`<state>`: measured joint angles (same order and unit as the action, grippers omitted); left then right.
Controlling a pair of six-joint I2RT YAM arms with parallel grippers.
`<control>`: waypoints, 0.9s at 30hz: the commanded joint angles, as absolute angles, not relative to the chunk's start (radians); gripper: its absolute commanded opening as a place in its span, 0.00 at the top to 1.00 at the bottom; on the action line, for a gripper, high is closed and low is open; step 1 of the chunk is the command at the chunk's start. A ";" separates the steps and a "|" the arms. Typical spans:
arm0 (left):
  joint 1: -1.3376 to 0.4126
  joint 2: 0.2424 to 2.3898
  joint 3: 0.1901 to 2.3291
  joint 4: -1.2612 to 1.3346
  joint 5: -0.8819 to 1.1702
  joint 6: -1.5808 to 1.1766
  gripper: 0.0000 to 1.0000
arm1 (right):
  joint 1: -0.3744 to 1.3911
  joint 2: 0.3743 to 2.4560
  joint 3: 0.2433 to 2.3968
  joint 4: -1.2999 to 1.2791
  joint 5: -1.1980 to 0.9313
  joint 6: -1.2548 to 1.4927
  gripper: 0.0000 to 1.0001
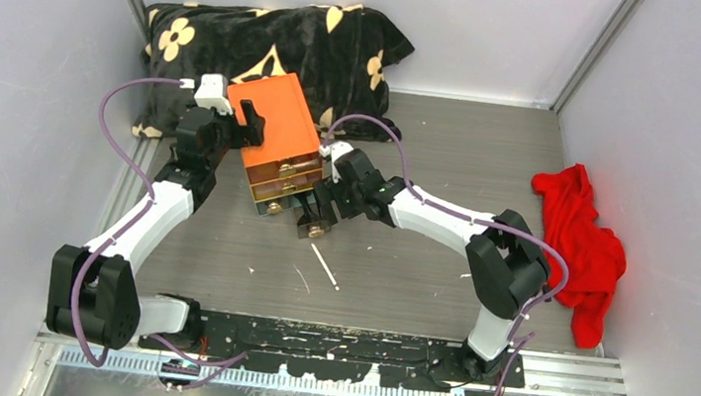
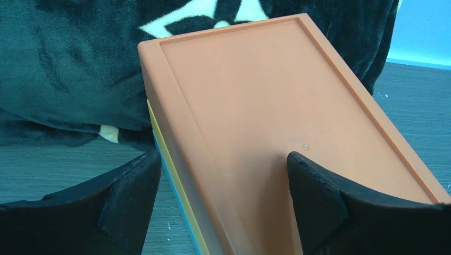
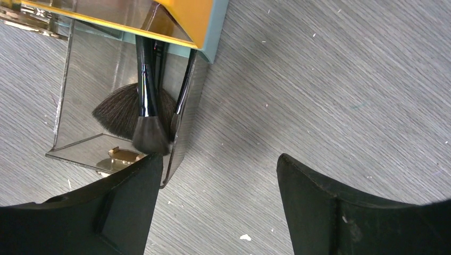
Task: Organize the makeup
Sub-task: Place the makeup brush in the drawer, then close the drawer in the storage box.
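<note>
Makeup brushes (image 3: 146,114) lie inside the pulled-out clear drawer (image 3: 85,69) at the bottom of the orange box (image 1: 275,130). Their black handles run back under the box and the bristle ends point toward the drawer front. One has a wide fluffy dark head. A second, denser head lies across it, and a thinner brush sits against the drawer's side wall.

The box stands on the bench (image 1: 432,148), its rear close to a black floral cushion (image 1: 275,35).

Left pincer (image 2: 223,178): at the left upper edge of the box, jaws spread. One finger (image 2: 133,202) is against the box's side wall and the other sits over the lid. They do not clamp the box.

Right pincer (image 3: 218,175): released, jaws wide, only bare bench between them. It hovers low just beside the drawer's front corner, and one finger (image 3: 117,207) is near the drawer's gold knob (image 3: 119,155).

A thin pale stick (image 1: 324,266) lies on the bench in front of the box; what it is cannot be made out. A red cloth (image 1: 577,234) is crumpled at the far right, well apart from the box.
</note>
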<state>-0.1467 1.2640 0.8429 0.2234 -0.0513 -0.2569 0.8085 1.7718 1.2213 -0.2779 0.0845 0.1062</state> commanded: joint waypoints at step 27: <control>-0.144 1.339 0.801 0.029 -0.088 -0.187 0.14 | 0.950 1.528 0.842 0.196 -0.020 0.224 0.99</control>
<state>-0.1467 1.2835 0.8433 0.2466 -0.0517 -0.2569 0.9165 1.5009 0.8391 0.0021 0.0128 0.1852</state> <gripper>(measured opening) 0.863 0.030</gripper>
